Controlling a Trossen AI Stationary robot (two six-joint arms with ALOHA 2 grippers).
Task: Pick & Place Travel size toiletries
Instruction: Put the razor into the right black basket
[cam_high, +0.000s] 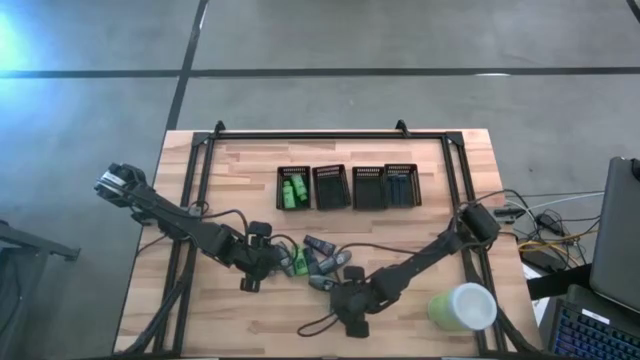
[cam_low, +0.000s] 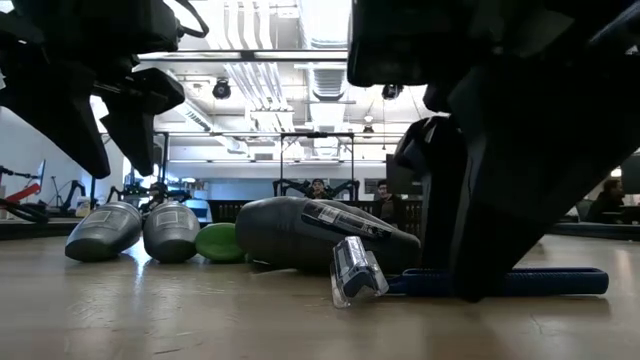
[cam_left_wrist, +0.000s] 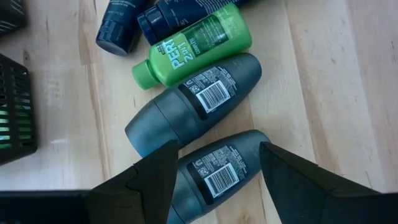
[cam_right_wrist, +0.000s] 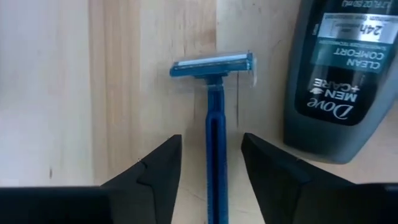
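Jaws of both grippers gape: right gripper (cam_right_wrist: 210, 180) straddles the light, stiff blue plastic razor's (cam_right_wrist: 215, 124) handle, left gripper (cam_left_wrist: 214, 180) a slippery grey deodorant tube (cam_left_wrist: 214, 177).

four mesh bins (cam_high: 350, 187); perhaps eight loose toiletries (cam_high: 318, 258)

Grey concrete floor (cam_high: 330, 45) all round, crossed by dark seam lines, one running level toward 12 o'clock of the wooden table (cam_high: 450, 165). Bright bluish glare (cam_high: 15, 45) at 10 o'clock on the floor. Laptops (cam_high: 610, 270) and tangled cables (cam_high: 545, 225) at 3 o'clock, off the table's edge. Beyond the table, seen level: long hall, ceiling with ducts and strip lights (cam_low: 250, 75), pale wall (cam_low: 25, 150) at 9 o'clock, seated people (cam_low: 318, 188) far off.
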